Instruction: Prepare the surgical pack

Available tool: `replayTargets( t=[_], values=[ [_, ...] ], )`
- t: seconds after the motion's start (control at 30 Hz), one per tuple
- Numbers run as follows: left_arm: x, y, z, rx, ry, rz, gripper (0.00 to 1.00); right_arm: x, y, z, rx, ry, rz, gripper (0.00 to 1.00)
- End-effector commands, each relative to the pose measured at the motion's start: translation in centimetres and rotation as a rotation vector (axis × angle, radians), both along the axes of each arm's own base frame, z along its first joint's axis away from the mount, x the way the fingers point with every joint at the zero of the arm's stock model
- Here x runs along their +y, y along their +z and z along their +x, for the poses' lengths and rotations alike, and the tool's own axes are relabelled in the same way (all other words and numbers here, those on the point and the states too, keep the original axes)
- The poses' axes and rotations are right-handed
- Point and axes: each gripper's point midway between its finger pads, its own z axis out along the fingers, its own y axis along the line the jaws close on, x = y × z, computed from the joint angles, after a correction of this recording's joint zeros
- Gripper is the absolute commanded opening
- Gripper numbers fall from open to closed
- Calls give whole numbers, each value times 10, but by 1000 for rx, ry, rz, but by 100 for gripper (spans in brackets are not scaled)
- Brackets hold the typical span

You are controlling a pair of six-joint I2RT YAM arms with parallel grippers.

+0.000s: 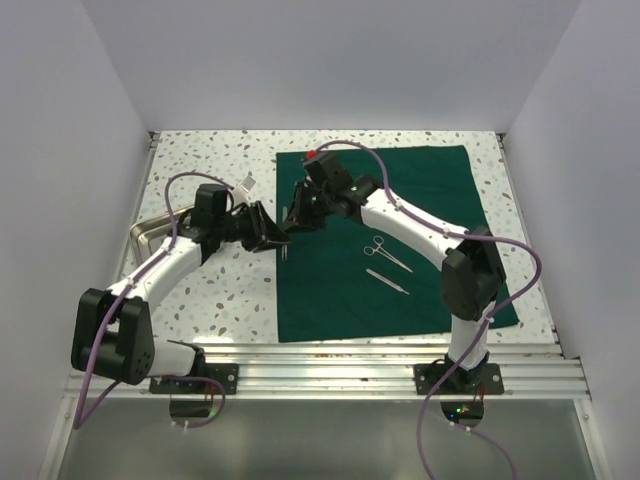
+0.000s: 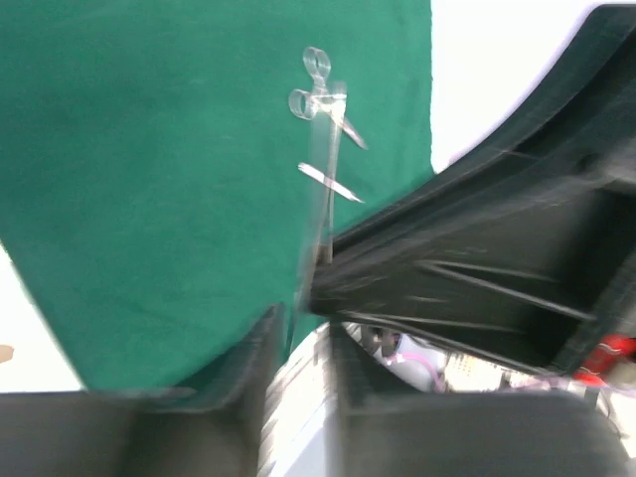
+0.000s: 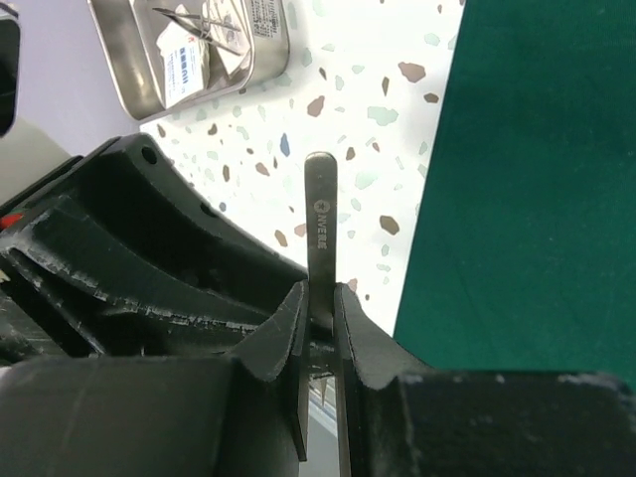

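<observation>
Surgical pack (image 1: 440, 185): large dark green matte fabric drape, spread flat on the right-hand part of the white speckled stone-look table (image 1: 220, 300), edges roughly square to the table's. Near-square, so its long axis cannot be told.

On it: ring-handled steel forceps (image 1: 386, 252) and a slim straight steel instrument (image 1: 388, 282), well apart from the grippers.

At its left edge: right gripper (image 3: 320, 298), jaws pinching a narrow flat steel strip with a rounded, engraved end (image 3: 320, 219), held above the drape's edge.

Left gripper (image 1: 272, 235): just beside the right one. View blurred, but its jaws are partly open; whether they are opening or closing cannot be told.

Far left: shallow rectangular steel tray (image 3: 119, 60) holding white packets (image 3: 189, 65).
</observation>
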Motion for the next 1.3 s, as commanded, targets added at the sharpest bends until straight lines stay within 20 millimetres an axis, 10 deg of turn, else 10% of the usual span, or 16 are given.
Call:
replayTargets(
  t=[0.0, 0.07, 0.33, 0.53, 0.83, 1.07, 1.27],
  values=[
    [-2, 13, 15, -63, 1, -30, 18, 11, 33, -14, -36, 48, 81, 0],
    [-2, 12, 15, -59, 1, -36, 4, 10, 30, -13, -29, 45, 71, 6],
    [39, 7, 28, -26, 191, -8, 0, -50, 27, 33, -73, -64, -87, 99],
    [138, -11, 50, 102, 644, 160, 0, -130, 34, 66, -220, -106, -371, 99],
    [256, -39, 69, 253, 1105, 242, 0, -161, 10, 43, -171, -72, -436, 99],
    [296, -62, 58, 366, 1375, 271, 3, -166, -9, 30, -117, -34, -464, 99],
    [300, -82, 61, 462, 1413, 272, 40, -169, -16, 28, -117, 0, -487, 99]
  ],
)
